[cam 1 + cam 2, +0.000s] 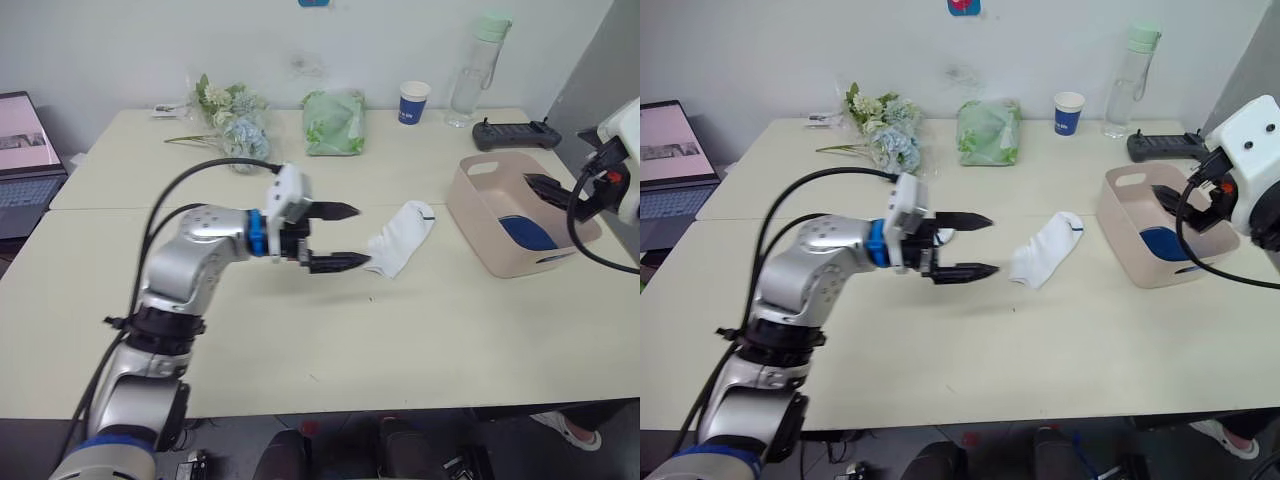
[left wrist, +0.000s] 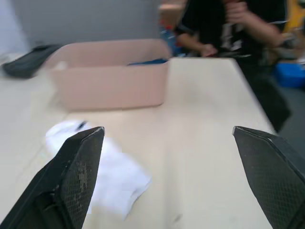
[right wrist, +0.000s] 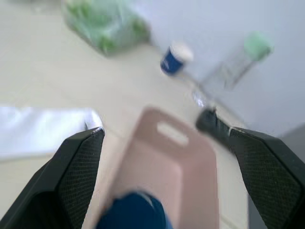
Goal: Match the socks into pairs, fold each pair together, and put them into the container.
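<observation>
A white sock lies in a soft heap near the middle of the pale surface (image 1: 420, 340), a small dark mark showing at the cuff end that points toward the tub (image 1: 478, 225). Pink and rounded at the corners, the tub stands just beside the heap on the robot's right, apart from it, its handle slot in the far wall. Inside it lies blue fabric (image 1: 526, 232), a sock or a pair; which shade I cannot tell.

The left gripper (image 1: 345, 238) hovers above the surface with its jaws spread wide and empty, one black finger higher than the other, the tips pointing at the white sock and the lower tip just short of the heap's near end. In the left wrist view the heap sits close to one finger (image 2: 78, 167), with the tub beyond it and a person in dark clothes (image 2: 228, 28) past the far edge of the surface.

The right gripper (image 3: 167, 164) hangs over the tub with its jaws spread wide and holding nothing; the blue fabric shows between them.

Along the far side of the surface stand flowers (image 1: 232, 112), a green bag (image 1: 334, 122), a blue cup (image 1: 414, 102), a clear bottle (image 1: 478, 68) and a black controller (image 1: 515, 133). A laptop (image 1: 25, 160) sits off to the left.
</observation>
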